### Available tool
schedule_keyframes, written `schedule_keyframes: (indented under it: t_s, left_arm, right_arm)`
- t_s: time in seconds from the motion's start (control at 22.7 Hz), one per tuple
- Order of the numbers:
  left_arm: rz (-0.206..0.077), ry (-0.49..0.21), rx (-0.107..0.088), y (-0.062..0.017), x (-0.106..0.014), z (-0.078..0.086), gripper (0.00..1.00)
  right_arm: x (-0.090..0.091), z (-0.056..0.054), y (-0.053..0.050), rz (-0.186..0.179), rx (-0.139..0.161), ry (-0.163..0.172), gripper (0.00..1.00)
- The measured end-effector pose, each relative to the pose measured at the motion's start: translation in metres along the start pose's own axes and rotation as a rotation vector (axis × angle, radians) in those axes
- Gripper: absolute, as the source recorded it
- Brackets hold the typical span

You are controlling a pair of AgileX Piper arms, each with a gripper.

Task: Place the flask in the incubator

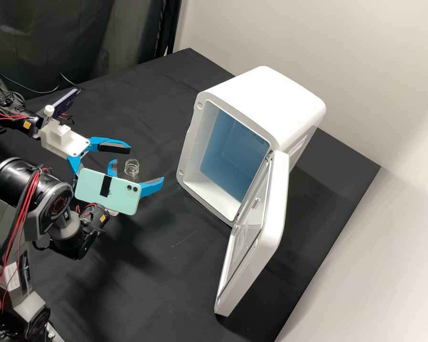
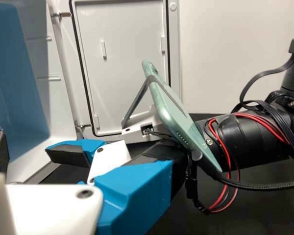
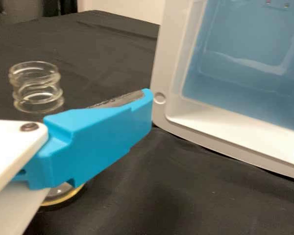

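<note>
Clear glass flask: in the high view its lower body is concealed behind the mint-green phone on the right arm. In the right wrist view a blue finger of the right gripper covers the flask body; contact cannot be determined. White incubator with blue interior: cropped in both wrist views.

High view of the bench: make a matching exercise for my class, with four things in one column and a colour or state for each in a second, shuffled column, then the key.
Things:
1. incubator door
2. flask
3. phone
4. bench

Colour or state:
A. black
B. clear glass
C. swung open
D. mint green

Pairs: 1-C, 2-B, 3-D, 4-A
</note>
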Motion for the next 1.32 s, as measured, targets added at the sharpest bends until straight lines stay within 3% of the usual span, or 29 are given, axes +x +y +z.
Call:
schedule_keyframes:
  t_s: [0.13, 0.7, 0.75, 1.32]
  left_arm:
    - [-0.011, 0.003, 0.000, -0.0010, 0.0000, -0.0003, 1.00]
    - [-0.013, 0.003, 0.000, -0.0012, 0.0000, -0.0003, 1.00]
    - [-0.013, 0.003, 0.000, -0.0012, 0.0000, -0.0003, 1.00]
    - [-0.012, 0.010, 0.003, -0.0008, -0.0001, -0.0024, 1.00]
  right_arm:
    - [0.0015, -0.0002, -0.0037, -0.013, 0.000, 0.003, 1.00]
    - [0.0032, -0.0019, -0.0074, -0.021, 0.002, 0.006, 1.00]
    - [0.0032, -0.0019, -0.0074, -0.021, 0.002, 0.006, 0.00]
    - [0.0032, -0.0019, -0.0074, -0.021, 0.002, 0.006, 0.00]
